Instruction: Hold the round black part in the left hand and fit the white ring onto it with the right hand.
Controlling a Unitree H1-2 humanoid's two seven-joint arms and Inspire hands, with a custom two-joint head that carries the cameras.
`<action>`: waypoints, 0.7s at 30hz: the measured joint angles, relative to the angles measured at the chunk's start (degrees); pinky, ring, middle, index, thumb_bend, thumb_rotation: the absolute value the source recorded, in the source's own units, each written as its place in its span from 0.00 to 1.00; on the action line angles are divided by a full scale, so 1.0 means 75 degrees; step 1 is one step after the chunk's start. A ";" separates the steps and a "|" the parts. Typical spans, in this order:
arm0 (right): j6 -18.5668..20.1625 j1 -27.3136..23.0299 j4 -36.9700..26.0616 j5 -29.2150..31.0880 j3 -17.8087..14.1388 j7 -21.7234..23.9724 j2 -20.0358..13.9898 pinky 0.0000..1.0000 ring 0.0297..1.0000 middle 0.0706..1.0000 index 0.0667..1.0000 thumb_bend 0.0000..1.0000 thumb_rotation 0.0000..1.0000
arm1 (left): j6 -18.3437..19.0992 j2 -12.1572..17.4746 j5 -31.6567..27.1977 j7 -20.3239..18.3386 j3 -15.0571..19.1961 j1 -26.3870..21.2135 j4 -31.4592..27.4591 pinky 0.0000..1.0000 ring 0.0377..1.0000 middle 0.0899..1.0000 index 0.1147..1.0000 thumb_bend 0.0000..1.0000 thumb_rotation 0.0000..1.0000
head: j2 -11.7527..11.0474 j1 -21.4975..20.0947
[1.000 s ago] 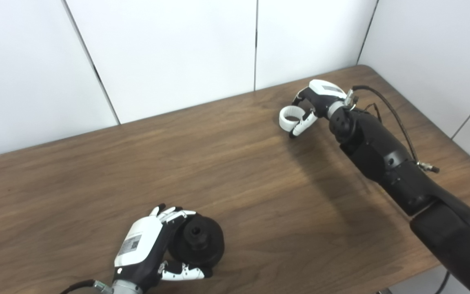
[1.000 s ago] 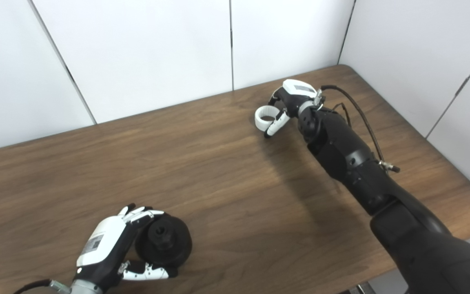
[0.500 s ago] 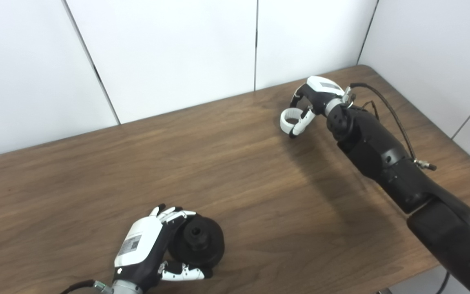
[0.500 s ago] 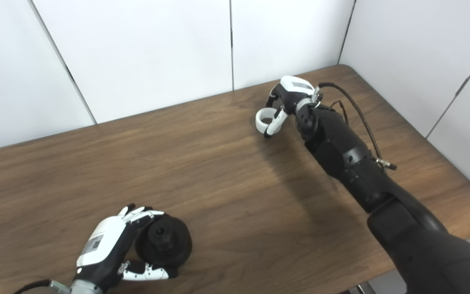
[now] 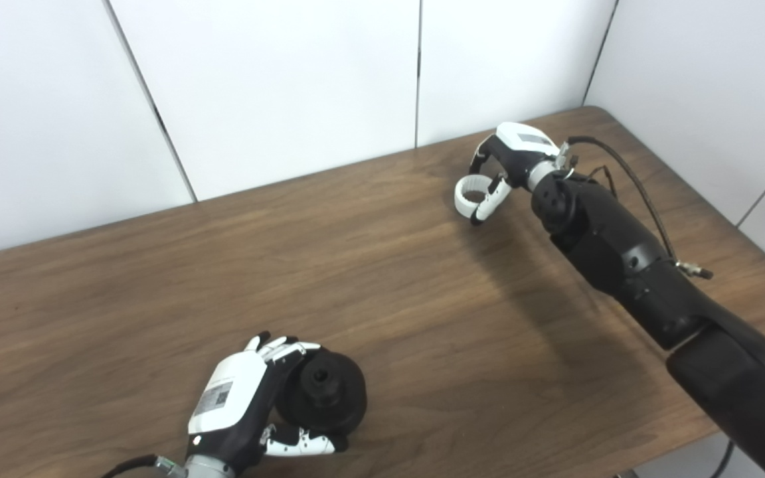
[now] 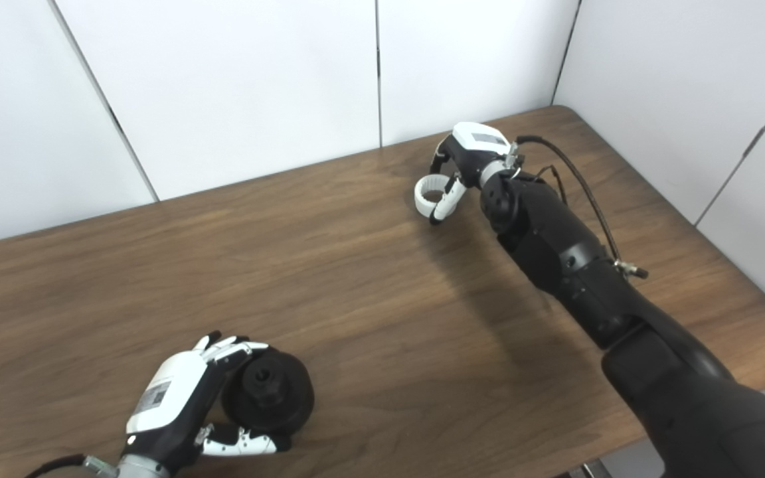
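White ring (image 5: 471,196) gripped in right robot hand (image 5: 503,167), far right of desk (image 5: 422,299). Round black part (image 5: 321,393) clasped by left robot hand (image 5: 243,398), near front-left edge, bore up. Well apart; ring must travel near-left.

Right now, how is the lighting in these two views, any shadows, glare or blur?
Left eye view: even light, sharp; the right arm casts a soft shadow on the table. Right eye view: the same shadow; the round black part shows little surface detail; no harsh glare.
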 measured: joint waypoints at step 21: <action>0.0380 0.0096 -0.5974 -0.0374 0.0694 0.4213 -0.0017 1.00 0.86 0.77 0.44 0.53 0.14 | 0.0557 -0.0474 0.0694 -0.0243 -0.0329 -0.0109 -0.0072 1.00 0.91 0.77 0.41 0.53 0.06 | 0.1056 0.1525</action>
